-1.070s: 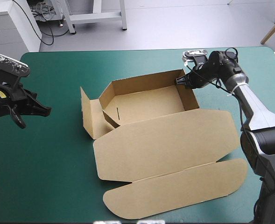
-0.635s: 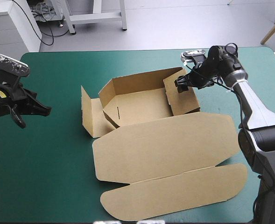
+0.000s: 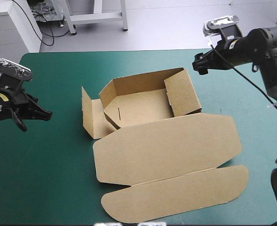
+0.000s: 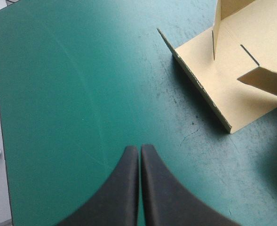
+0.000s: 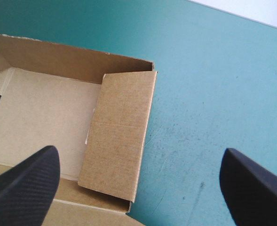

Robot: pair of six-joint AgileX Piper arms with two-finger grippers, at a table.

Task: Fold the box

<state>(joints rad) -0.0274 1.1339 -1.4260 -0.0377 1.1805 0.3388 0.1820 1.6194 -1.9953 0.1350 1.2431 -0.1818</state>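
The right gripper [image 3: 199,65] hangs spread beyond the box's [image 3: 143,106] right wall, apparently letting it stand alone; the left gripper [image 4: 139,157], pressed together, waits far left.

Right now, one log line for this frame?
box: walls partly raised, lid flat | left gripper: shut, clear of box | right gripper: open, facing right wall

We see our left gripper [image 4: 139,149] with its 2 black fingers [image 4: 124,188] pressed together above the teal-green cover [image 4: 72,94], the brown box [image 4: 223,89] lying ahead, apart.
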